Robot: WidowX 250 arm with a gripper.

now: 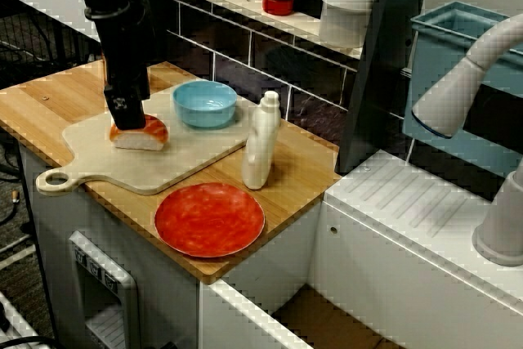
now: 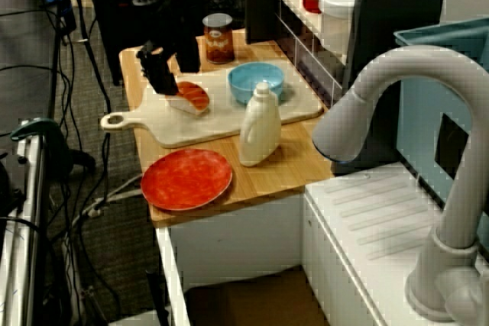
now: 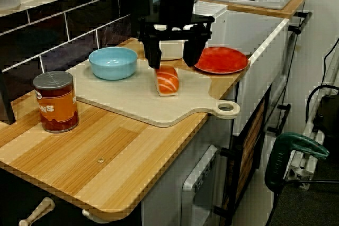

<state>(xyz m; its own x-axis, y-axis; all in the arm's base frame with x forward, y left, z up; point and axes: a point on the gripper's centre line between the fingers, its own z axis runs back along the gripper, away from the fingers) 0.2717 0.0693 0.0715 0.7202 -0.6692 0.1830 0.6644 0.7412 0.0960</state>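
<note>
Pincer (image 3: pixel 171 62) hangs wide open right over the salmon sushi (image 3: pixel 167 79), nothing gripped. The sushi sits mid cutting board (image 3: pixel 132 101), with the blue bowl (image 3: pixel 113 62) on its far side. Looks like the lining-up stage; a grab would need a straight drop and a gentle squeeze.

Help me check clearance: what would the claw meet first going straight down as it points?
The sushi: the open claw hangs right over it, with the board underneath. I cannot tell whether claw and sushi touch.
</note>
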